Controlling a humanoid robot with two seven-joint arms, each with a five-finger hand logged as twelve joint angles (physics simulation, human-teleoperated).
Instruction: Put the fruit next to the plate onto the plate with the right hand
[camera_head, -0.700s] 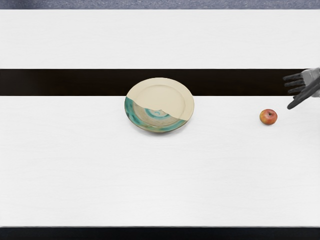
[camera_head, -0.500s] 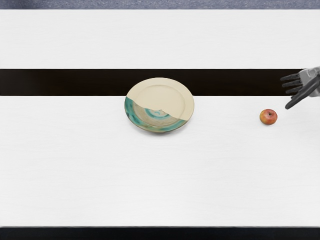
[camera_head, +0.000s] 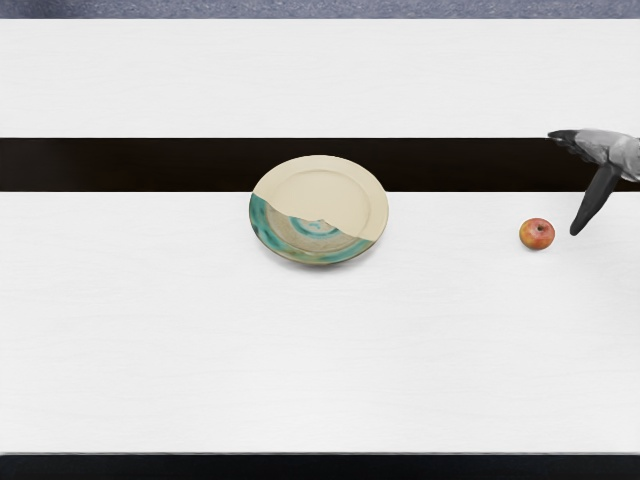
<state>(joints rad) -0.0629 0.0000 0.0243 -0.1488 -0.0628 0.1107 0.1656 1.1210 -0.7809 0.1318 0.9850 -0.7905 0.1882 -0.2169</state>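
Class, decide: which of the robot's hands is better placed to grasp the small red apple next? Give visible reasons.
Right. The dark right hand hangs open just beside the small red-orange apple, right of the cream-and-teal round plate; the left hand is not in view.

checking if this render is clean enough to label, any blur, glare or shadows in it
Head view: flat, even light, no glare; the apple and the plate are sharp and cast almost no shadow on the white table, which looks nearly washed out. Head view, right edge: only the right hand looks slightly smeared, fingers open.
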